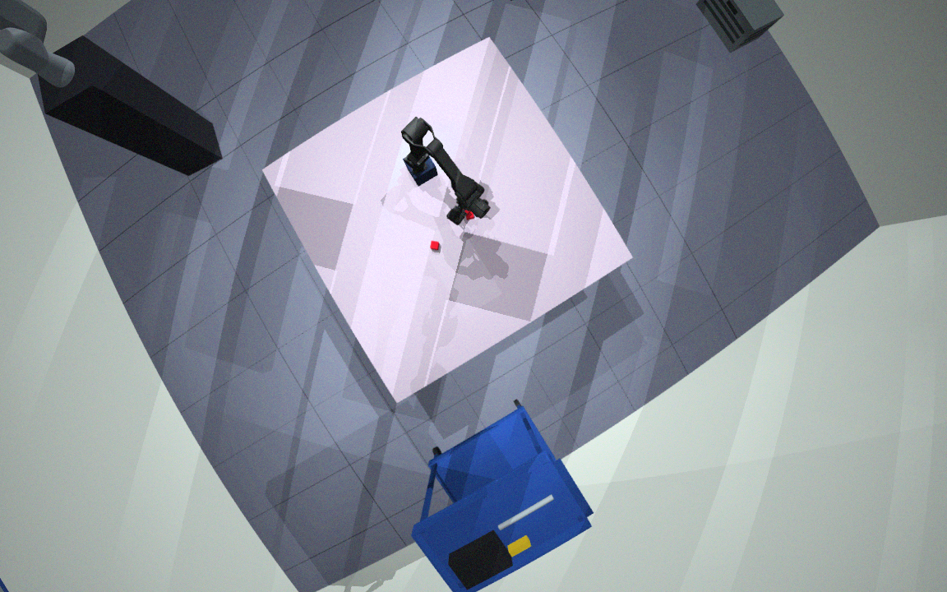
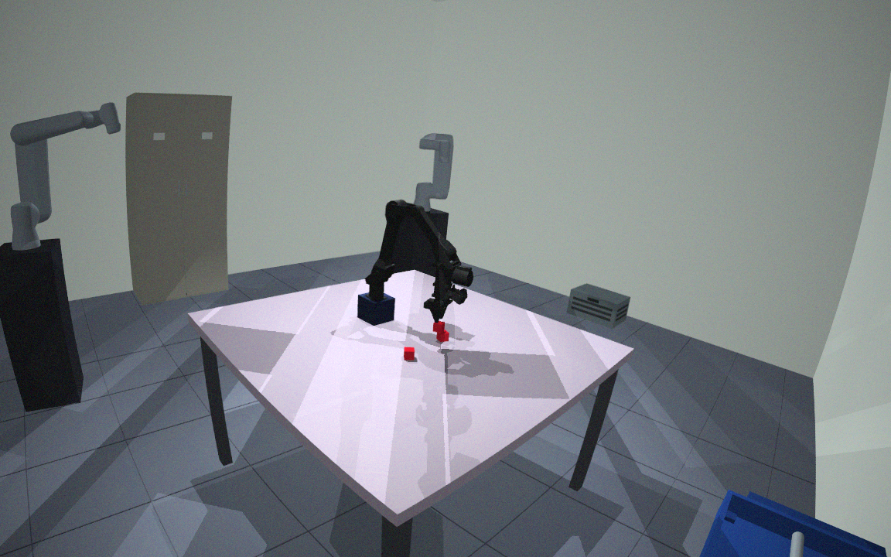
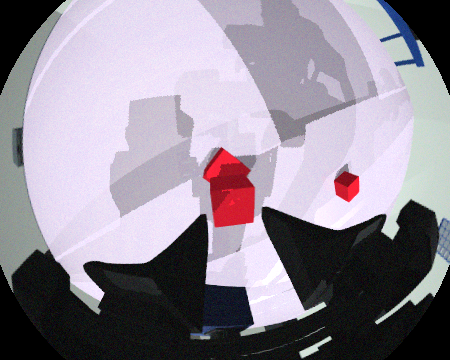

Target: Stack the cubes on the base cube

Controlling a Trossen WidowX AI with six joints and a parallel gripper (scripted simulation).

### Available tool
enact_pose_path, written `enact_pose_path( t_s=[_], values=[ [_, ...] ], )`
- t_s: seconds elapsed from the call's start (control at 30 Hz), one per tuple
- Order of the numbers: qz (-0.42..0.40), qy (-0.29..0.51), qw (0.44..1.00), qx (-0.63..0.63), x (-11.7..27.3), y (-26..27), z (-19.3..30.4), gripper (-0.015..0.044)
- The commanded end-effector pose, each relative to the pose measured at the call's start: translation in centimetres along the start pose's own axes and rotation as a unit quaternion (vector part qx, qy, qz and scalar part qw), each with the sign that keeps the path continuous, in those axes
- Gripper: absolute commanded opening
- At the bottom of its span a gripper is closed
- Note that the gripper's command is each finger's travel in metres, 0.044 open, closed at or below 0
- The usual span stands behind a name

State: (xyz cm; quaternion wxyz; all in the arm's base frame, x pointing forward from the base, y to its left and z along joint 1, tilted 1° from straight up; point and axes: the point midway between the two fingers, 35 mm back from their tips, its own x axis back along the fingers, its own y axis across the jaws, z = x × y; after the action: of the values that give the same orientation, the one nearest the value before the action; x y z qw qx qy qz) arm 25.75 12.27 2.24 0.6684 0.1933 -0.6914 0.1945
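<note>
The red base cube [image 2: 442, 336] [image 3: 223, 158] is turned cornerwise in the wrist view. One loose red cube [image 2: 438, 325] [image 3: 233, 206] appears to rest level on its top, over the corner on the robot's side; the contact is hidden. My gripper [image 3: 235, 216] [image 2: 437, 320] is open around this cube, with a thin gap at each side between finger and cube. In the top view the arm hides most of both cubes. The other loose red cube [image 1: 434, 245] [image 2: 408, 353] [image 3: 347, 186] lies on the table, apart from the base cube.
The pale table [image 1: 374, 316] [image 2: 338, 415] bears the arm's dark blue mount [image 1: 422, 172] [image 2: 375, 309] [image 3: 227, 305]. Off the table are a blue cart [image 1: 491, 456], a grey box [image 2: 599, 305] and grey arms on black pedestals [image 2: 36, 325].
</note>
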Motion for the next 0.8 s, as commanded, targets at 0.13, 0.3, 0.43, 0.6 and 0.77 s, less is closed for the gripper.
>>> enact_pose_path(
  t_s=[0.13,0.3,0.43,0.6,0.77],
  values=[
    [0.001,-0.006,1.0,0.0,1.0,0.0,-0.3,0.0205],
    [0.001,-0.002,1.0,-0.007,0.7,-0.3,-0.1,0.0258],
    [0.003,-0.003,0.998,-0.068,1.2,-2.4,-0.5,0.0265],
    [0.009,-0.006,0.983,-0.184,2.2,-6.7,-0.7,0.0265],
    [0.014,-0.008,0.958,-0.287,3.1,-10.7,-0.3,0.0265]
  ],
)
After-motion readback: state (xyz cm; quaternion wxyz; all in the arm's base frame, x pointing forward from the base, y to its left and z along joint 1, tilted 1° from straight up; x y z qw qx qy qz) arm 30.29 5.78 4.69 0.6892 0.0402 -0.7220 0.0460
